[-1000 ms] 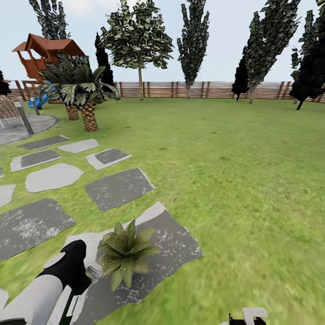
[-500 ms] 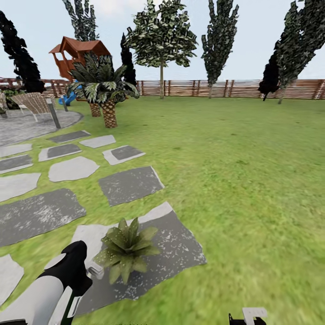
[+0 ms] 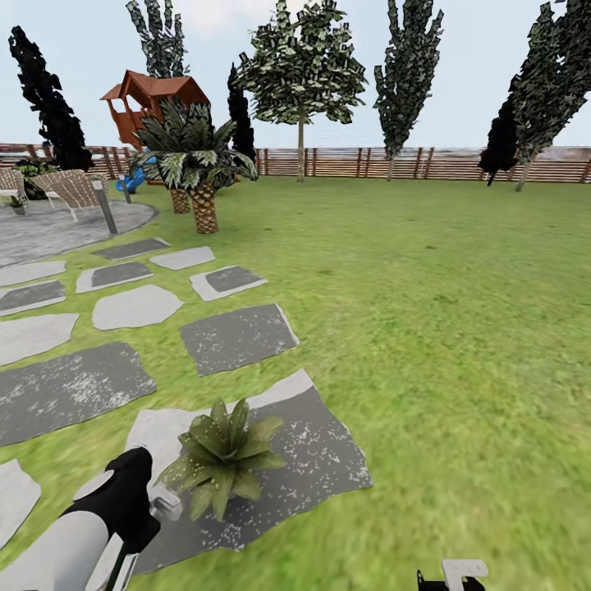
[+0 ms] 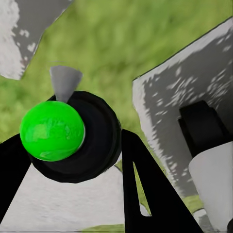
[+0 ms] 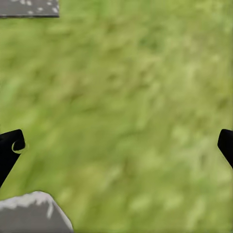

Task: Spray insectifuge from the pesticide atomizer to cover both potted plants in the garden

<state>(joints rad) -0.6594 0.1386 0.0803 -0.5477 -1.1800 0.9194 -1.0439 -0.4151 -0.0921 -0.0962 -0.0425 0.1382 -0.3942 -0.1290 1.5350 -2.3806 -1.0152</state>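
Observation:
One potted plant (image 3: 223, 460), a low rosette of pointed green leaves, stands on a dark grey slab (image 3: 320, 460) in the garden lawn (image 3: 427, 312). My left gripper (image 3: 135, 492) is just left of it, shut on the pesticide atomizer (image 3: 167, 502), whose white head points at the leaves. In the left wrist view the atomizer's round black body (image 4: 97, 138), with a green ball on it, sits between my left gripper's (image 4: 73, 141) black fingers. A small green plant in a pot (image 3: 16, 202) stands far off on the patio. My right gripper (image 5: 116, 145) is open over grass.
Grey stepping slabs (image 3: 74, 386) run left toward a round speckled patio (image 3: 57, 230) with wicker chairs (image 3: 74, 187) and a post (image 3: 105, 207). Two palms (image 3: 197, 164) stand beyond the slabs. A brown slat fence (image 3: 410, 162) and trees line the back, with a wooden playhouse (image 3: 152, 98).
The camera has panned left, bringing the patio and chairs into view. My left arm with the atomizer sits slightly lower in the picture, still beside the plant.

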